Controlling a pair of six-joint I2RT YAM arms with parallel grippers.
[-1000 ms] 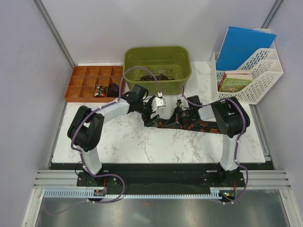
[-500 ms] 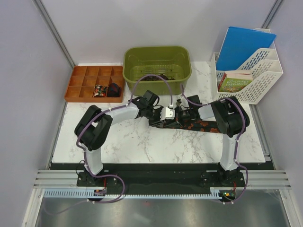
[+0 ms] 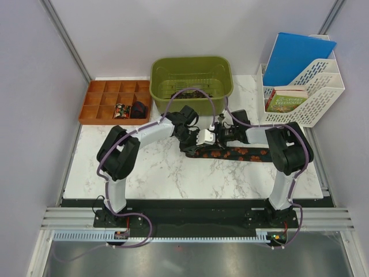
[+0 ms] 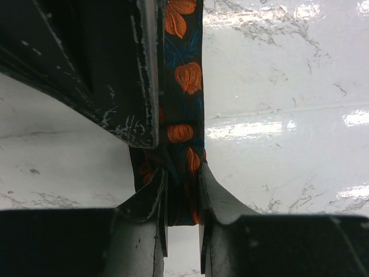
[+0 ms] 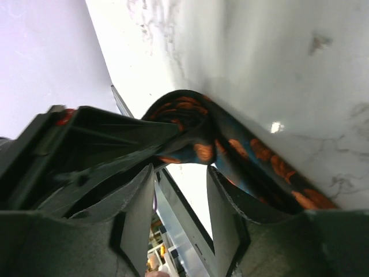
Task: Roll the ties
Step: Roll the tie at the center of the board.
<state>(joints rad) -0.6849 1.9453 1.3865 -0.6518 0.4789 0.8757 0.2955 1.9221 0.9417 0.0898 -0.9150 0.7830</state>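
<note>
Pinching the tie (image 4: pixel 185 81) (orange-flowered) is the left tool (image 4: pixel 183 203).

I see a white marble table (image 3: pixel 190 179) boxed in by plain pale lavender walls (image 3: pixel 29 104), with slim aluminium posts (image 3: pixel 64 36) at the back corners. Bright glare patches (image 4: pixel 248 130) sit on the stone. A grey metal rail (image 3: pixel 190 218) runs along the near edge.

1. Tie (image 4: pixel 183 75): woven cloth, with a faint sheen on the orange flowers.
2. Counter (image 4: pixel 277 86): smooth, glossy marble-look top that mirrors the lights.
3. Left gripper (image 4: pixel 183 199): matt dark plastic fingers, lightly scuffed.
4. Bin (image 3: pixel 167 72), far edge: smooth green plastic.
5. Rack (image 3: pixel 323 98), far-right corner: white perforated plastic.
</note>
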